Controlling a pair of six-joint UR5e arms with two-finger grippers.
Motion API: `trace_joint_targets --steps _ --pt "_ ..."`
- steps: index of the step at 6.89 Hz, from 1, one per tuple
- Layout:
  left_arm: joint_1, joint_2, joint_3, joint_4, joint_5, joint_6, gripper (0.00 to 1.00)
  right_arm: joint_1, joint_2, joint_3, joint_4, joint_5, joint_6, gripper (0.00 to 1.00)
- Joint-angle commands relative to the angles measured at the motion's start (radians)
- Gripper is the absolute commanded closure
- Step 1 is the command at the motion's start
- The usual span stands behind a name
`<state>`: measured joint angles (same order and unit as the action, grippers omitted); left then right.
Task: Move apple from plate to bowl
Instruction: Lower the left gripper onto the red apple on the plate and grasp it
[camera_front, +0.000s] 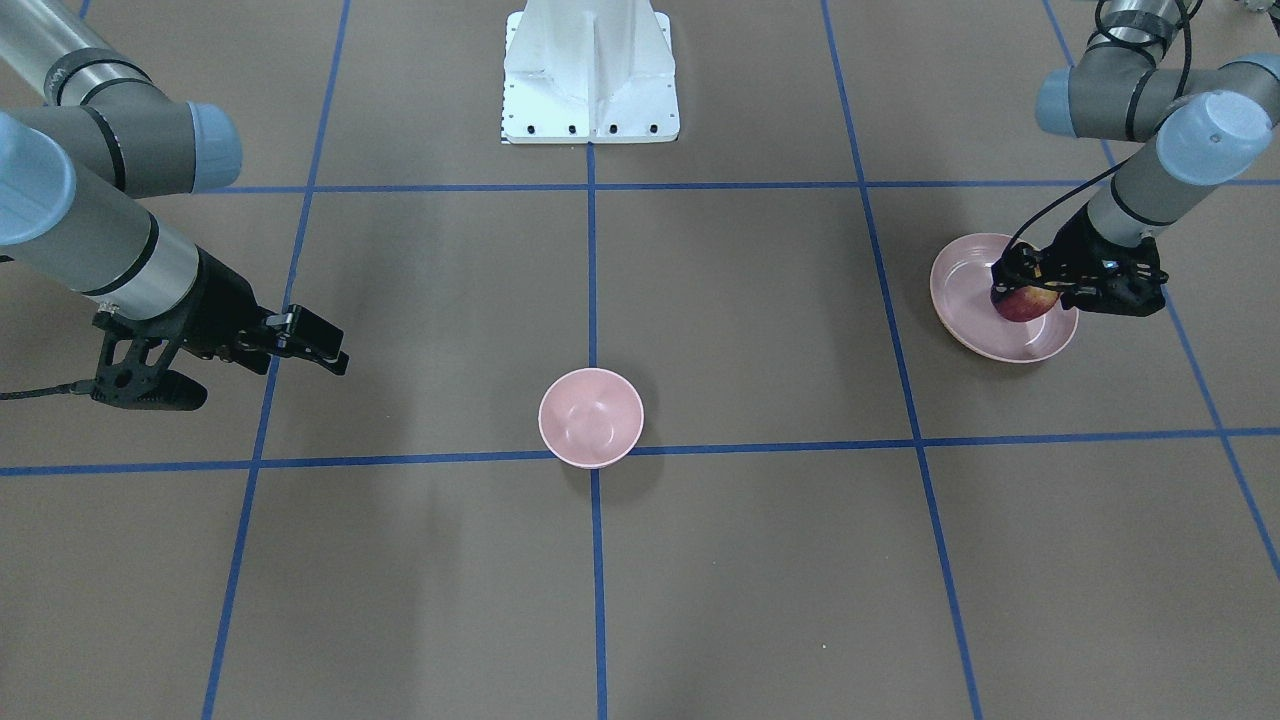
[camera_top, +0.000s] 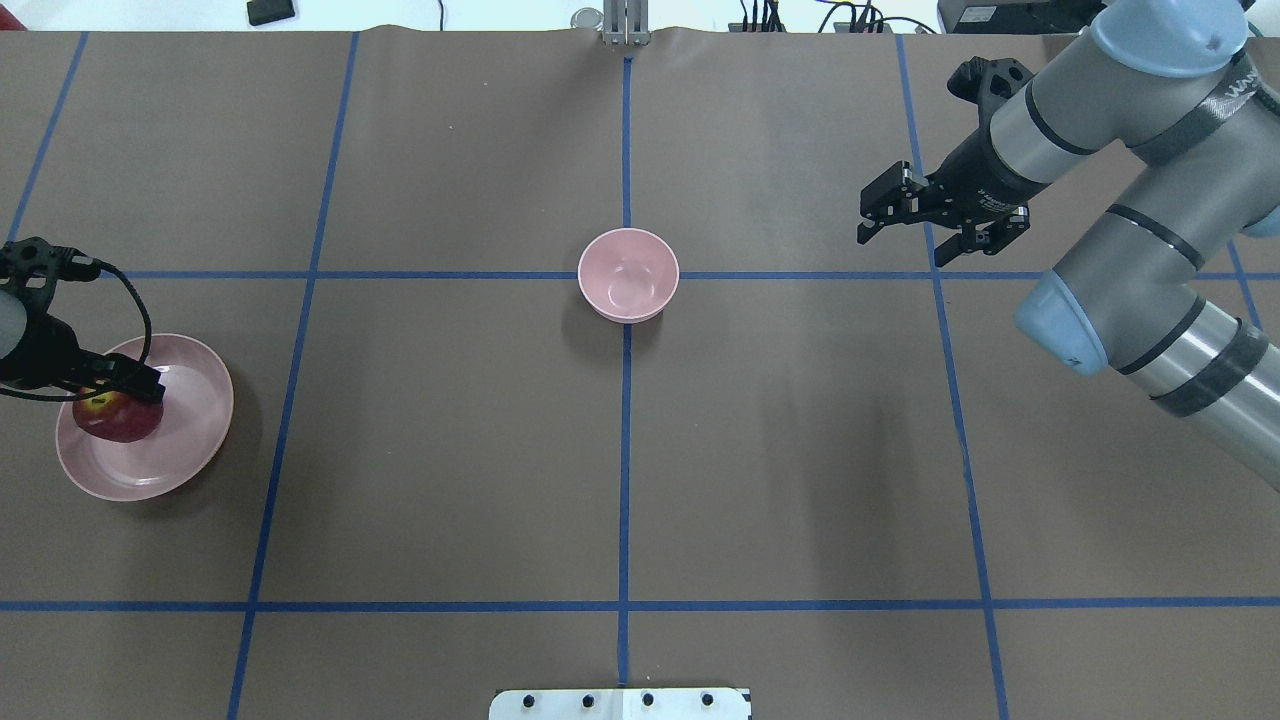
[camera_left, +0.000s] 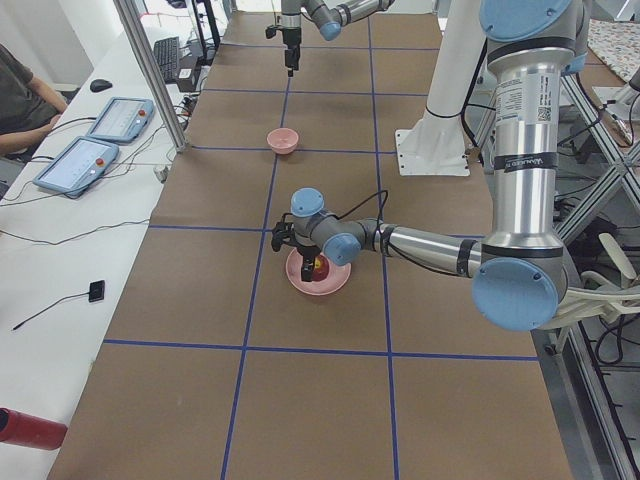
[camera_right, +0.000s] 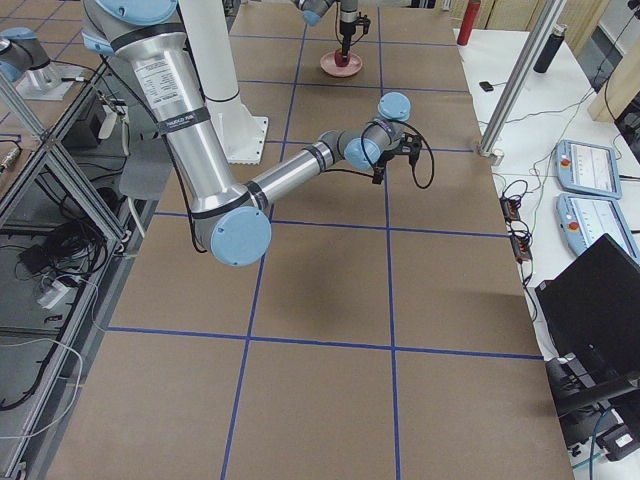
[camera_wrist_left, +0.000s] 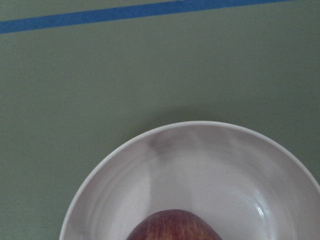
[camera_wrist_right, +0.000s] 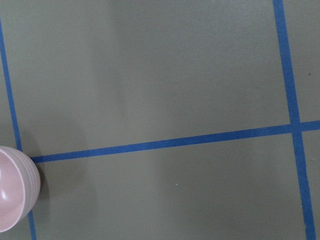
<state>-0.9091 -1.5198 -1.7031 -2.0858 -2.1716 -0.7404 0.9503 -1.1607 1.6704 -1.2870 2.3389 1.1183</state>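
The dark-red apple (camera_front: 1025, 305) lies in the wide pink plate (camera_front: 960, 290) on the robot's left side of the table. My left gripper (camera_front: 1025, 285) is down at the apple, fingers around its top. I cannot tell whether they press on it. Overhead, the apple (camera_top: 120, 420) sits left of centre in the plate (camera_top: 190, 400), under the left gripper (camera_top: 115, 395). The left wrist view shows the apple's top (camera_wrist_left: 175, 227) over the plate (camera_wrist_left: 200, 160). The small deep pink bowl (camera_top: 628, 275) stands empty mid-table. My right gripper (camera_top: 900, 240) hovers open and empty, right of the bowl.
Brown table paper with blue tape grid lines (camera_top: 625, 450). The white robot base (camera_front: 590, 80) stands at the robot's edge of the table. The bowl's rim (camera_wrist_right: 12, 195) shows at the lower left of the right wrist view. Operator tablets (camera_left: 85, 160) lie off the table.
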Motion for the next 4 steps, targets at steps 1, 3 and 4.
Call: trace_joint_targets --steps 1,3,4 --pt "0.002 0.001 -0.001 0.004 -0.007 -0.002 0.02 -0.001 0.0 0.0 -0.001 -0.001 0.0 0.0" --pt "0.019 0.01 -0.009 0.006 -0.008 -0.002 0.31 -0.001 0.001 0.0 -0.001 0.0 0.0 0.0" --pt "0.028 0.015 -0.009 0.009 -0.008 -0.002 0.99 -0.001 0.001 0.0 0.0 0.0 0.0 0.0"
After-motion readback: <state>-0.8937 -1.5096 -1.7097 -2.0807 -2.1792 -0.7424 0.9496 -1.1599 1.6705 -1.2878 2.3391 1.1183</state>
